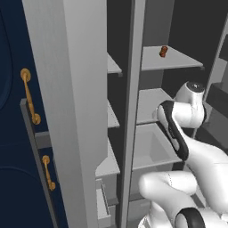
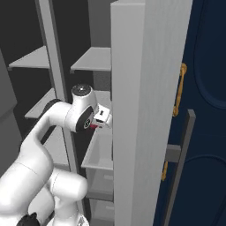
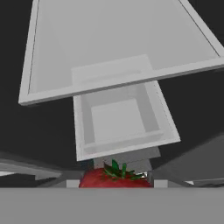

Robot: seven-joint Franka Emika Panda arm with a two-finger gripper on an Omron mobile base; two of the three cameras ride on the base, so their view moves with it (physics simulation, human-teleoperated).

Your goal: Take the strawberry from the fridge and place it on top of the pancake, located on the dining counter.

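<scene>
Here the claw [image 2: 102, 118], left of centre in the right base frame inside the fridge [image 2: 145, 88], pinches the strawberry [image 3: 114, 178].

The fridge [image 1: 71, 89] looks like matt grey painted metal or plastic, smooth and without shine; its shelves [image 3: 118, 48] and drawer [image 3: 122, 120] look like see-through frosted glass or plastic with pale grey rims. The strawberry [image 3: 114, 179] has a smooth, slightly glossy red skin with green leafy sepals. The navy cabinet [image 1: 11, 133] is smooth and matt, its gold handles [image 1: 29, 95] like satin brass. The arm's white shell [image 2: 26, 154] looks like smooth semi-gloss plastic, with dark glossy joints [image 1: 174, 129].
</scene>
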